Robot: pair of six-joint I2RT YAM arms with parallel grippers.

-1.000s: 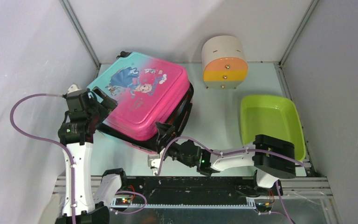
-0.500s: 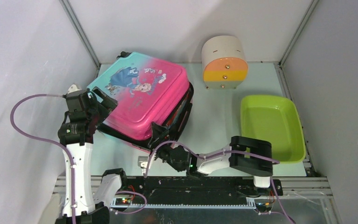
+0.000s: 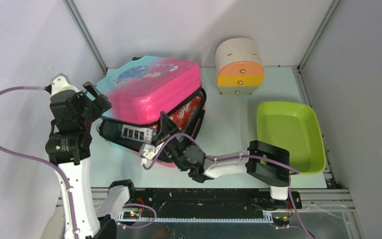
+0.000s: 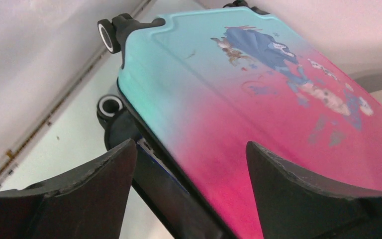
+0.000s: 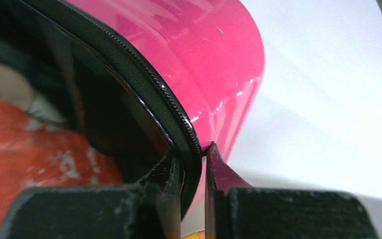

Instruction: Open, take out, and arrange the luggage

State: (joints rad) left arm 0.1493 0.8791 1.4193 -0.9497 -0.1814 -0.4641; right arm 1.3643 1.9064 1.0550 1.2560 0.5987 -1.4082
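Luggage (image 3: 151, 87) lies at the left-centre of a pale mint table (image 3: 229, 129), its pink-to-teal lid tilted up off the lower shell so that a dark gap shows along the near side. A red-orange printed item (image 3: 186, 112) sits inside that gap. The wheels point toward the far left corner, where a metal corner post (image 3: 87, 37) divides plain white walls (image 3: 179, 25) that close the table in on three sides.

The left gripper (image 3: 95, 99) is at the teal end of the lid, fingers spread wide; whether they touch the shell I cannot tell. The right gripper (image 5: 194, 152) has its fingers pinched onto the black zipper rim at the pink end.

Well to the right, a lime-green tray (image 3: 284, 104) rests near the right wall, and a beige cylinder (image 3: 238, 55) with an orange-yellow face stands by the back wall. A black rail (image 3: 204, 199) runs along the near edge.
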